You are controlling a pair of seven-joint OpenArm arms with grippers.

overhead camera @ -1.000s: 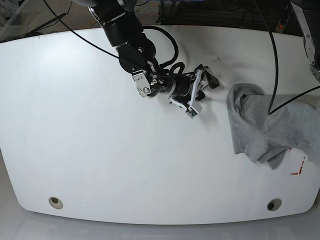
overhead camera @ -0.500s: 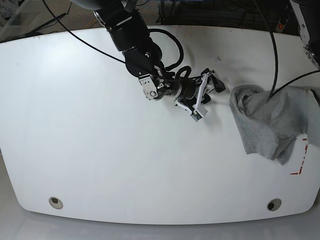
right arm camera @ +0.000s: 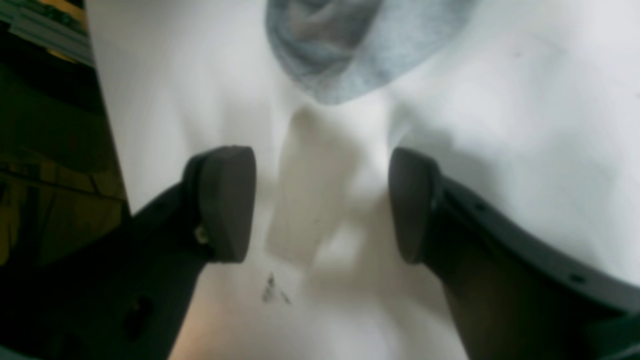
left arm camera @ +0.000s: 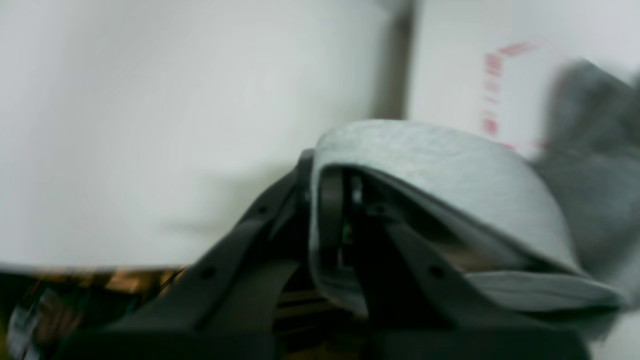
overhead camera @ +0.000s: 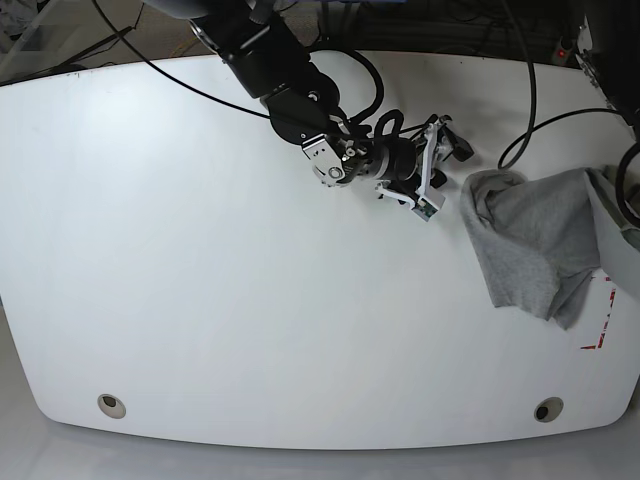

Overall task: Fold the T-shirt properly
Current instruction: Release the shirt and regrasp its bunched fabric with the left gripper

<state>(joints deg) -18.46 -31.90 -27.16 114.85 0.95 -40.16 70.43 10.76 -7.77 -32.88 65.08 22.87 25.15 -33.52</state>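
The light grey T-shirt (overhead camera: 525, 240) lies bunched at the table's right side, its right part lifted toward the frame edge. My left gripper (left arm camera: 332, 175) is shut on a fold of the T-shirt (left arm camera: 440, 165), which drapes over its fingers; the view is blurred. My right gripper (overhead camera: 445, 165) is open and empty, low over the table just left of the shirt's left edge. In the right wrist view the two fingertips (right arm camera: 225, 200) stand wide apart around the gripper's middle (right arm camera: 320, 200), with the shirt's edge (right arm camera: 345, 45) just ahead.
The white table (overhead camera: 250, 300) has two round holes near its front edge (overhead camera: 111, 404) (overhead camera: 547, 408). A red tape corner mark (overhead camera: 600, 325) lies under the shirt's lower right, and also shows in the left wrist view (left arm camera: 492, 85). Black cables hang over the back.
My right gripper has moved right, closer to the shirt's left edge. The left arm has lowered the shirt's right part.
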